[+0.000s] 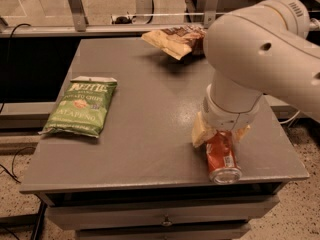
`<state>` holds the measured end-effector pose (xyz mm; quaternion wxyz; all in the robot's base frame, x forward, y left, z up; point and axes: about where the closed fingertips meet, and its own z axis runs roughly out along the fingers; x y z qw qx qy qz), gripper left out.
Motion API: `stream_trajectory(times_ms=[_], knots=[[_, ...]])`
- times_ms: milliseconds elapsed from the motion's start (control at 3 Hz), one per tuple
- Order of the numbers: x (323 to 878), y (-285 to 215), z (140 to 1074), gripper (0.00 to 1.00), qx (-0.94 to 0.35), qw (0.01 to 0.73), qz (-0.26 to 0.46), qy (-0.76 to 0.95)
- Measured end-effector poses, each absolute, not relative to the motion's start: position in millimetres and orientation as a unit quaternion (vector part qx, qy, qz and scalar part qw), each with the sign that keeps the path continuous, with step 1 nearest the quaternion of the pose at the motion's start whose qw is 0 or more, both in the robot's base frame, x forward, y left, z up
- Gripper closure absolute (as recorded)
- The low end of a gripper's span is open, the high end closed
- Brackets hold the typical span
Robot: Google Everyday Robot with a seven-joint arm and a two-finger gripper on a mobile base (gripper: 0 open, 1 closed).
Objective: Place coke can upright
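Observation:
The coke can [222, 159] is red and lies on its side near the front right corner of the grey table [150, 134], its silver top facing the front edge. My gripper [221, 133] comes down from the big white arm [260, 54] over the can's far end. Its yellowish fingers [201, 132] are closing on either side of the can, which still rests on the table. The can's far end is hidden under the wrist.
A green jalapeño chip bag [82, 106] lies flat at the left of the table. A brown chip bag [175, 39] lies at the back edge, partly behind the arm. The can is close to the table's front and right edges.

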<state>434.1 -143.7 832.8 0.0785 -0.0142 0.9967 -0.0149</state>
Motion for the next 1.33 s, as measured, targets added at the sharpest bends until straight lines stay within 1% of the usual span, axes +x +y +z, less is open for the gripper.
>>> stream_trajectory(times_ms=[333,667,1000,1333], knots=[[442,-139,847,0.64,-0.037,0.111,0.002,0.993],[461,-133,870,0.87,-0.077,0.157,0.022,0.984],[492,-123,900,1.00,-0.134,0.215,0.055,0.966],[521,-117,931,1.00,-0.174,0.281,0.098,0.939]])
